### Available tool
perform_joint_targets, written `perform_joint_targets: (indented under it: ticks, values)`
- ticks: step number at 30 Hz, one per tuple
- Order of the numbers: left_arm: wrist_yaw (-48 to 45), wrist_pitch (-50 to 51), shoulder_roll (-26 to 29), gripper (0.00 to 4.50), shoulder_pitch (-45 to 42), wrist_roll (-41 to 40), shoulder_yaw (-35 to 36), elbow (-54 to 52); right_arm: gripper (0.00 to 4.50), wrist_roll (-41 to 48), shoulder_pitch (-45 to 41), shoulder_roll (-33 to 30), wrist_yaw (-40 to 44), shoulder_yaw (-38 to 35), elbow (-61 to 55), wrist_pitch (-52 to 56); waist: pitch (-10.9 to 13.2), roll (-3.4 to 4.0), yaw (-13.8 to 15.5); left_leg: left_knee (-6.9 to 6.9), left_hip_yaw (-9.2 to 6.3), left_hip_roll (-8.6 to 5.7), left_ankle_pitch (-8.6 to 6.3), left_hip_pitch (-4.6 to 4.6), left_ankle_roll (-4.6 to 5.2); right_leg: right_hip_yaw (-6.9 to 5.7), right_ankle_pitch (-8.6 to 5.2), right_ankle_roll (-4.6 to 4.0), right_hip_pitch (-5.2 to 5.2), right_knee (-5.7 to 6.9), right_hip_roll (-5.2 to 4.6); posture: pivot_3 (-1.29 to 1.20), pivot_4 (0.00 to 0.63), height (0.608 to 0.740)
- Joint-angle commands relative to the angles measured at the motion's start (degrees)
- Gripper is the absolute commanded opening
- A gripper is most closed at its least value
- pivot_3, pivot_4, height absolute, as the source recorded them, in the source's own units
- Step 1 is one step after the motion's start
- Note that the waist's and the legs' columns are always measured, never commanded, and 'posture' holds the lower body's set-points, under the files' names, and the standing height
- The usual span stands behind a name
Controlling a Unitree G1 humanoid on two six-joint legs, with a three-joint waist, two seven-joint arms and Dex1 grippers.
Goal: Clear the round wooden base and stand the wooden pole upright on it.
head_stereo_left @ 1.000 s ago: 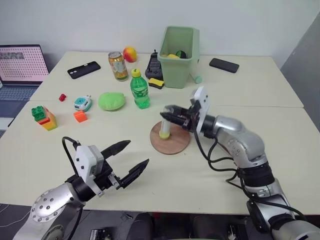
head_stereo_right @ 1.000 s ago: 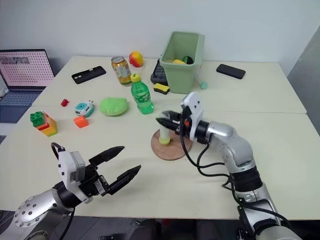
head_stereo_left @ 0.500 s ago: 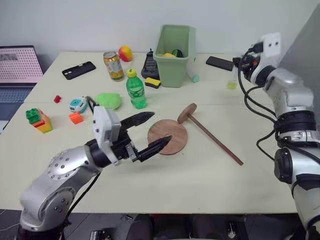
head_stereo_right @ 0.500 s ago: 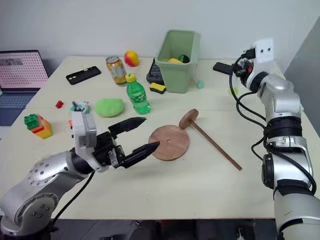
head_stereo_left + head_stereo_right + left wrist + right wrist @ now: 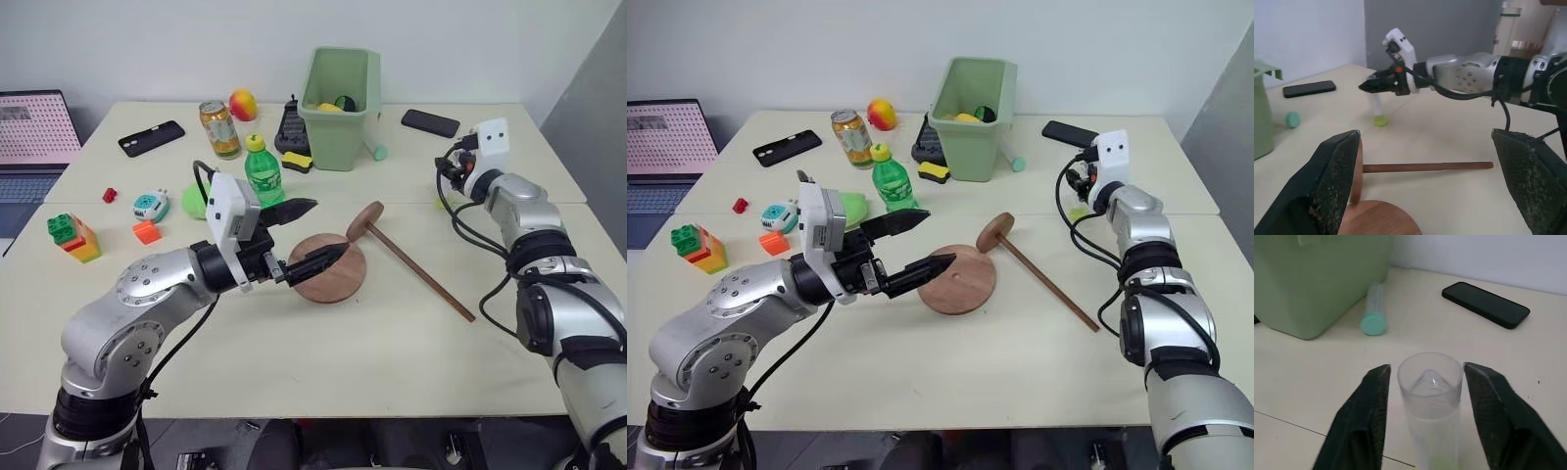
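We see the round wooden base (image 5: 328, 267) bare on the table (image 5: 323, 352), the wooden pole (image 5: 416, 268) lying just beside it. Our left gripper (image 5: 312, 235) hovers spread over the base. Our right gripper (image 5: 1425, 396) brackets the clear tube (image 5: 1431, 401), fingers slightly apart from it.

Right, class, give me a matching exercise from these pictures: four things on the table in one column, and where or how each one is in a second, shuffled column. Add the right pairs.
Things
1. round wooden base
2. wooden pole
3. clear tube
4. green bottle

Places or states
A. standing upright between the open fingers of the right gripper
B. lying flat on the table, its disc end beside the base
C. bare on top, partly under the open left gripper
D. upright, near the green bin

Pairs: 1-C, 2-B, 3-A, 4-D
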Motion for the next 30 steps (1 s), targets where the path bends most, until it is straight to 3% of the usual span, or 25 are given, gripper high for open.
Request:
perform_joint_targets:
  ticks: [1, 6, 13, 17, 23, 25, 30]
  values:
    - [-1.34, -0.04, 0.38, 4.50, -1.07, -0.84, 0.65, -0.24, 3.47, 0.24, -0.11, -0.99, 0.37, -1.38, -0.87, -1.31, 0.00, 0.00, 0.00, 0.00, 0.00, 0.00, 0.00, 0.00, 0.00, 0.00, 0.00, 0.00, 0.00, -0.01, 0.00, 0.00, 0.150, 0.740]
    - [-1.71, -0.27, -0.09, 4.50, -1.08, -0.58, 0.70, 0.12, 4.45, 0.75, -0.24, -1.67, 1.34, -1.93, -2.64, -0.98, 0.00, 0.00, 0.00, -0.01, 0.00, 0.01, 0.00, 0.00, 0.00, 0.01, 0.00, 0.00, 0.00, -0.01, -0.01, 0.00, 0.150, 0.740]
    - [-2.28, 0.04, -0.46, 4.50, -1.66, -0.97, 0.76, 0.92, 4.45, 1.27, -0.63, -2.16, 2.09, -3.02, -6.15, 0.27, 0.00, 0.00, 0.02, 0.00, 0.00, 0.00, 0.00, 0.00, 0.00, 0.00, 0.00, 0.00, 0.00, -0.01, -0.01, 0.00, 0.150, 0.740]
    - [-3.41, 1.55, 0.71, 4.50, -1.59, -3.50, 2.25, 0.89, 4.45, 2.01, -1.07, -3.68, 3.92, -3.34, -14.92, 2.52, 0.08, 0.07, 0.09, 0.00, 0.00, 0.01, 0.00, -0.03, 0.00, 0.01, 0.00, 0.00, -0.01, 0.00, -0.02, 0.00, 0.150, 0.740]
    - [-10.99, 1.58, 8.45, 4.50, 3.17, -3.40, 6.40, 1.36, 4.45, 5.85, 4.67, -6.63, 9.77, -1.05, -42.39, 17.85, 0.15, 0.11, 0.13, -0.05, -0.09, 0.04, -0.01, -0.06, 0.01, -0.04, 0.00, 0.01, -0.08, 0.00, -0.02, 0.00, 0.150, 0.740]
    - [-14.48, -1.32, 11.12, 4.50, 7.02, -0.06, 7.83, 1.99, 4.45, 8.83, 7.78, -8.16, 14.12, 2.28, -52.63, 28.50, 0.15, 0.11, 0.17, -0.07, -0.17, 0.05, -0.01, -0.06, 0.01, -0.12, 0.00, 0.01, -0.07, -0.02, -0.01, 0.00, 0.150, 0.740]
    - [-15.65, -3.59, 10.89, 4.50, 13.19, 0.62, 9.38, -0.04, 4.45, 13.35, 7.66, -12.30, 20.62, 10.42, -62.51, 52.34, 0.22, 0.17, 0.34, 0.01, -0.34, 0.05, -0.14, -0.05, 0.24, -0.13, 0.00, 0.00, -0.06, 0.05, -0.03, 0.00, 0.150, 0.740]
